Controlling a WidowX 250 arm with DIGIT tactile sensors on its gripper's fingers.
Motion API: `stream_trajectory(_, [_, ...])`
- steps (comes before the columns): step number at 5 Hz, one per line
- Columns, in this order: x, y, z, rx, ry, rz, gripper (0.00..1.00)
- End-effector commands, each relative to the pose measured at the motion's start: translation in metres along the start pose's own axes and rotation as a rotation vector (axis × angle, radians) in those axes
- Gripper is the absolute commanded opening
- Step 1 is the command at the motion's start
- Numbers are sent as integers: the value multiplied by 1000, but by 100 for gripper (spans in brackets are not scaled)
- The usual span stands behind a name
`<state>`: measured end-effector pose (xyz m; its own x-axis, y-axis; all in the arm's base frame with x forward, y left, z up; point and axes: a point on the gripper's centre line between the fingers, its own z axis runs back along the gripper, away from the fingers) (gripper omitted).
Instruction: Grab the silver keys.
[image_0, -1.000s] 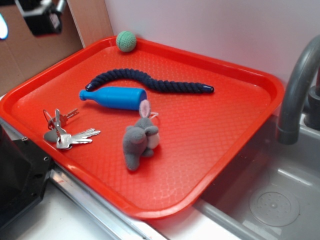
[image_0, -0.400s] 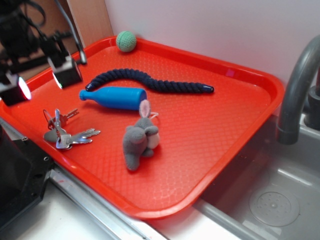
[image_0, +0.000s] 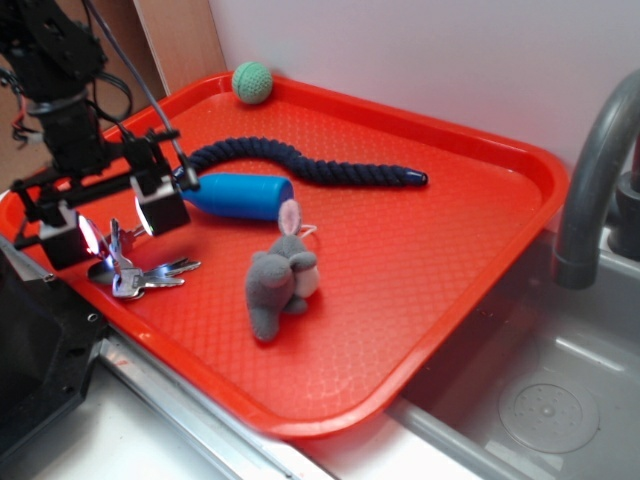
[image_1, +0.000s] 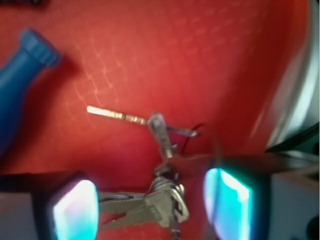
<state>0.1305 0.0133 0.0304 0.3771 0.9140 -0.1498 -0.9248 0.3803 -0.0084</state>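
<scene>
Lower left of the frame, the open gripper (image_0: 112, 227) straddled the silver keys (image_0: 140, 276); approach done, it was already closing.

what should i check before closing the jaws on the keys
1. Gripper open: ok, both fingers are spread apart in both views.
2. Silver keys between the fingers: ok, the wrist view shows the bunch in the gap.
3. Height: cannot tell, the exterior view puts the fingertips close to the red tray, but contact is unclear.
4. Blue bottle clear of the grasp: ok in the wrist view, it lies off to one side, though it sits close to one finger in the exterior view.
5. Grey bunny out of the way: ok, it lies apart from the keys.
</scene>
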Motion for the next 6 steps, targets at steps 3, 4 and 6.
stream_trajectory(3, [-12, -5, 22, 48, -38, -82, 0])
stream_trajectory(4, [3, -14, 58, 158, -71, -321, 0])
stream_trajectory(6, [13, -29, 166, 115, -344, -811, 0])
